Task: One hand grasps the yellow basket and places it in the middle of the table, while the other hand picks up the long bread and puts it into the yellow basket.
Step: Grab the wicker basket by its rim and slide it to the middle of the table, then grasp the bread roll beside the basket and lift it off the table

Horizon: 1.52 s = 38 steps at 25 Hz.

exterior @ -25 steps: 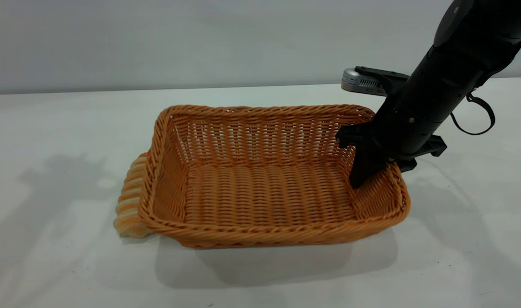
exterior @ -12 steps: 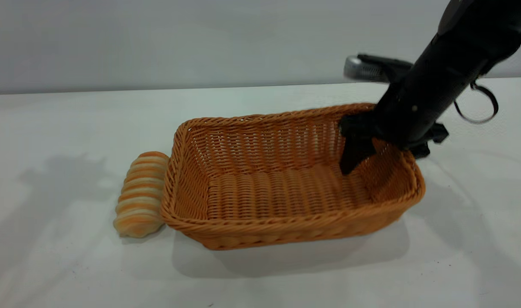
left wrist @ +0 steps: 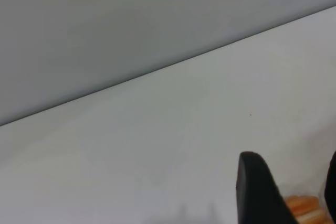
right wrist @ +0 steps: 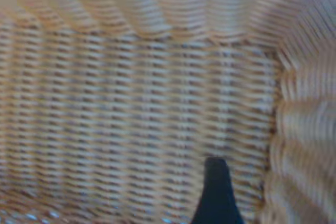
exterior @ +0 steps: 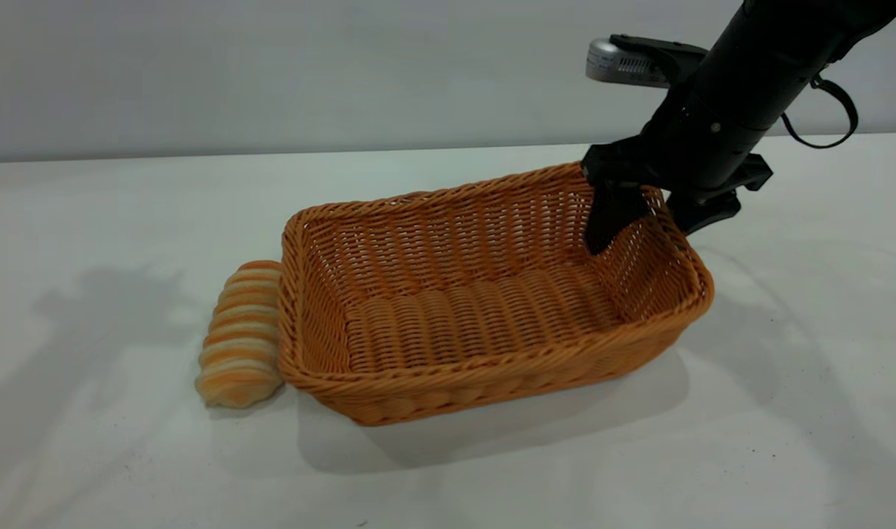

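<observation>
My right hand (exterior: 642,220) is clamped on the right end wall of the yellow basket (exterior: 484,308), one finger (exterior: 611,217) inside, the other outside the braided rim. That end is down on the worktop (exterior: 786,411), so the basket stands flat, its left end down too. In my right wrist view one dark finger (right wrist: 216,195) sits against the woven inside of the basket (right wrist: 131,103). The long bread (exterior: 240,334) lies on the worktop just beside the basket's left wall, touching or nearly so, can't tell which. My left hand (left wrist: 286,192) hangs over bare worktop (left wrist: 157,145) with its fingers apart, holding nothing; a bit of the bread (left wrist: 302,206) shows between the finger (left wrist: 257,192) and the other one at the edge. Left arm is out of the exterior view.
</observation>
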Tool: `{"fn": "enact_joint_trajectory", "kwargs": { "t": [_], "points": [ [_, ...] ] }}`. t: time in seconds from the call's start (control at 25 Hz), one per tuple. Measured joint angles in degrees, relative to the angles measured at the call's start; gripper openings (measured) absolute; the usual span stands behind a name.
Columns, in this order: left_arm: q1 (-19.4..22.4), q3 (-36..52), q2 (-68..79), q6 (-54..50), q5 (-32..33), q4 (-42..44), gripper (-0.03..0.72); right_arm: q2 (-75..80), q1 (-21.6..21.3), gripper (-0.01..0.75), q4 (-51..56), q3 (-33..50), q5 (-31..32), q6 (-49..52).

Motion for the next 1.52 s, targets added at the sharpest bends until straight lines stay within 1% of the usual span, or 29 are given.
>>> {"fn": "enact_joint_trajectory", "kwargs": {
  "t": [0.28, 0.44, 0.6, 0.68, 0.8, 0.92, 1.0, 1.12, 1.2, 1.28, 1.36, 1.52],
  "points": [
    [0.0, 0.0, 0.0, 0.0, 0.43, 0.0, 0.386, -0.07, -0.79, 0.573, -14.06, 0.0, 2.59, 8.92],
    [0.0, 0.0, 0.0, 0.0, 0.5, 0.0, 0.386, -2.4, -3.08, 0.573, -21.66, 0.0, 2.79, 13.85],
    [0.0, 0.0, 0.0, 0.0, 0.65, 0.0, 0.386, -8.17, -6.32, 0.573, -24.12, -3.41, 3.37, 14.83],
    [0.0, 0.0, 0.0, 0.0, 0.72, 0.0, 0.386, -11.66, -7.04, 0.573, -24.36, -6.43, 5.25, 14.75],
    [0.0, 0.0, 0.0, 0.0, 0.77, 0.0, 0.386, -17.63, -6.89, 0.573, -23.83, -10.53, 10.09, 13.76],
    [0.0, 0.0, 0.0, 0.0, 0.91, 0.0, 0.386, -25.17, -6.59, 0.564, -22.22, -11.42, 16.95, 12.86],
    [0.0, 0.0, 0.0, 0.0, 0.91, 0.0, 0.386, -30.27, -6.25, 0.547, -22.22, -11.02, 20.27, 11.91],
    [0.0, 0.0, 0.0, 0.0, 0.91, 0.0, 0.386, -40.25, -5.43, 0.514, -22.07, -7.0, 21.5, 10.94],
    [0.0, 0.0, 0.0, 0.0, 0.91, 0.0, 0.386, -49.37, -4.77, 0.487, -21.93, -1.36, 21.57, 10.31],
    [0.0, 0.0, 0.36, 0.0, 0.91, 0.0, 0.386, -58.97, -4.6, 0.466, -21.66, 5.7, 21.65, 10.1],
    [0.0, 0.0, 1.21, 0.0, 1.47, 0.0, 0.386, -70.01, -4.6, 0.453, -21.66, 14.88, 21.64, 10.18],
    [0.0, 0.0, 4.28, -0.42, 2.71, 0.0, 0.386, -89.27, -4.6, 0.447, -21.66, 32.41, 22.32, 11.89]
  ]
}}
